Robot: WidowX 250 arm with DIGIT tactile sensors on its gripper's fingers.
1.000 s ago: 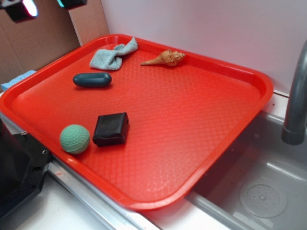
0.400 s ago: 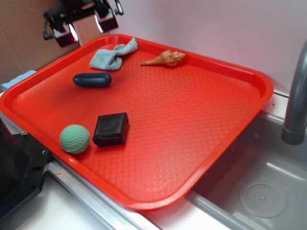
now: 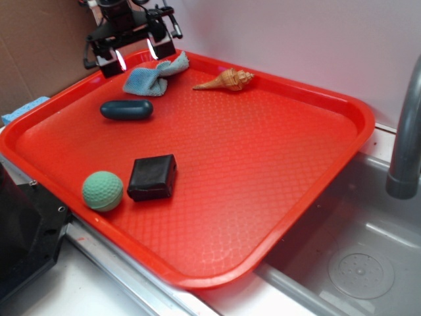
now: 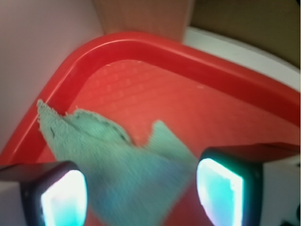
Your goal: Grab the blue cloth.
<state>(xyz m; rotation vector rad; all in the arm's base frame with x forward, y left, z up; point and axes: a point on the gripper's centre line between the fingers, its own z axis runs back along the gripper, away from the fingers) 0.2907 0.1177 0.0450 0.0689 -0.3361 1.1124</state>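
Pincer wide open, hovering right over blue cloth at 11 o'clock corner of red tray; cloth lies below fingers, not gripped.

on the tray: cloth at the far corner, shell to its right, capsule nearer, block right of ball at the front
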